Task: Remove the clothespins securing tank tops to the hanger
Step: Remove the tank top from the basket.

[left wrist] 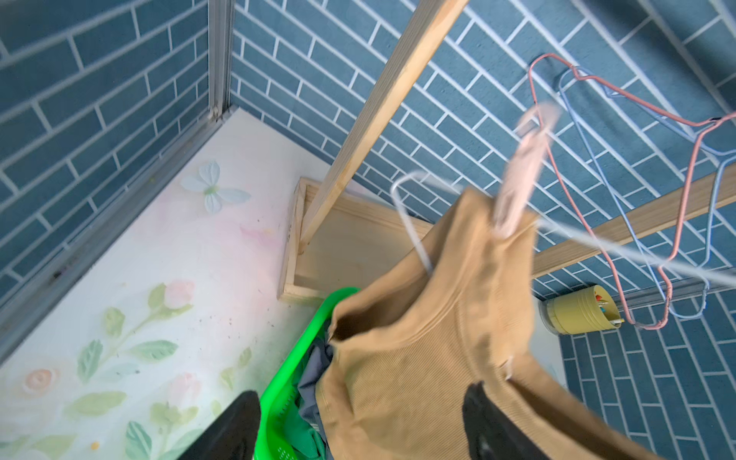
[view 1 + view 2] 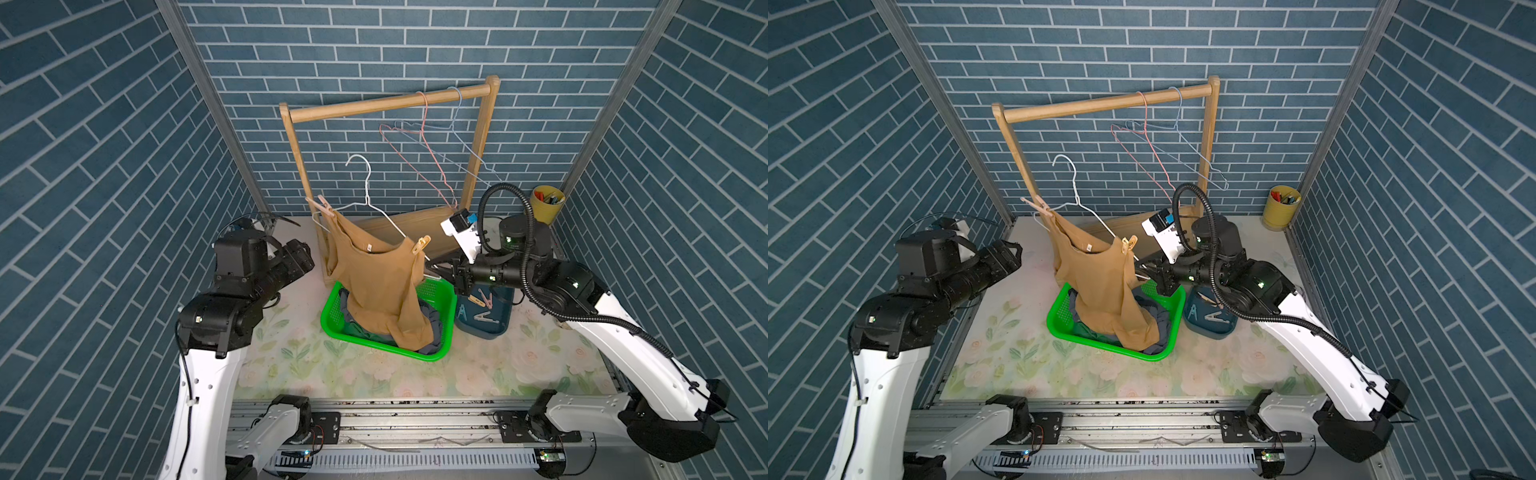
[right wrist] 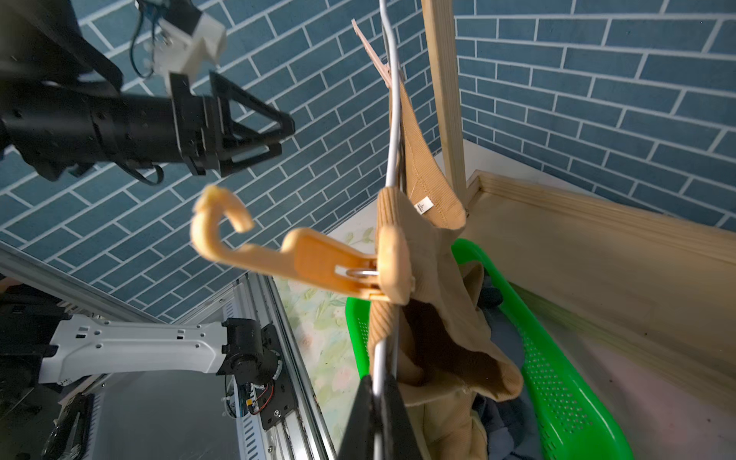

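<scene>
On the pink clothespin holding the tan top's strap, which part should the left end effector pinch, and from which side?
On the pink clothespin, pinch the two splayed tails, not the tip biting the strap of the tan top. The tails stick up and out toward the robot's left, so the open left end effector probably does best coming from that side, while the right end effector grips the white hanger.

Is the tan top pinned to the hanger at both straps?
Pinned at both: pink clothespin on one strap of the tan top, yellow clothespin on the other.
</scene>
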Controlling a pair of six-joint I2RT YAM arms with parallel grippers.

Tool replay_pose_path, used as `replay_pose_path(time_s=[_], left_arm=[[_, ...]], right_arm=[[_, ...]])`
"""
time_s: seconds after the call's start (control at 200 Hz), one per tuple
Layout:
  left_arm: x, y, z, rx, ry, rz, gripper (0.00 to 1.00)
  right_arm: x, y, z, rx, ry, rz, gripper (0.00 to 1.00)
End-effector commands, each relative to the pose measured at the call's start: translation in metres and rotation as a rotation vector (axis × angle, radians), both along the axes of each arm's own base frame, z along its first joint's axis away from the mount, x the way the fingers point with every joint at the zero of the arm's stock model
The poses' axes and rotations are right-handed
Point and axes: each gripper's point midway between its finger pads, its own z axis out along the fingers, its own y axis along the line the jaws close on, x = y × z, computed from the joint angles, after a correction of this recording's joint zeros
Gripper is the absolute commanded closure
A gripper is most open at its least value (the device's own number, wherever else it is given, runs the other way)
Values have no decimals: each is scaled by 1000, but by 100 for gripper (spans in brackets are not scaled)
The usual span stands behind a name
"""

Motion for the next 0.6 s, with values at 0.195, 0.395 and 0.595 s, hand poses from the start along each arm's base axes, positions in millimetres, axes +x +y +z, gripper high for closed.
replay_pose_path(time_s=[0.195,0.395,0.595], left_arm=[[19,-6,11,56,90,-61,2],[42,-13,-9,-120,152,-109,1],[66,-18,-16,-257,170,-143,1]], right_arm=[[-4,-6,-9,101,-37,-32,100],[0,-8,-33,-2,-137,-92,100],[-5,5,-55,-119,-287,-86,100]])
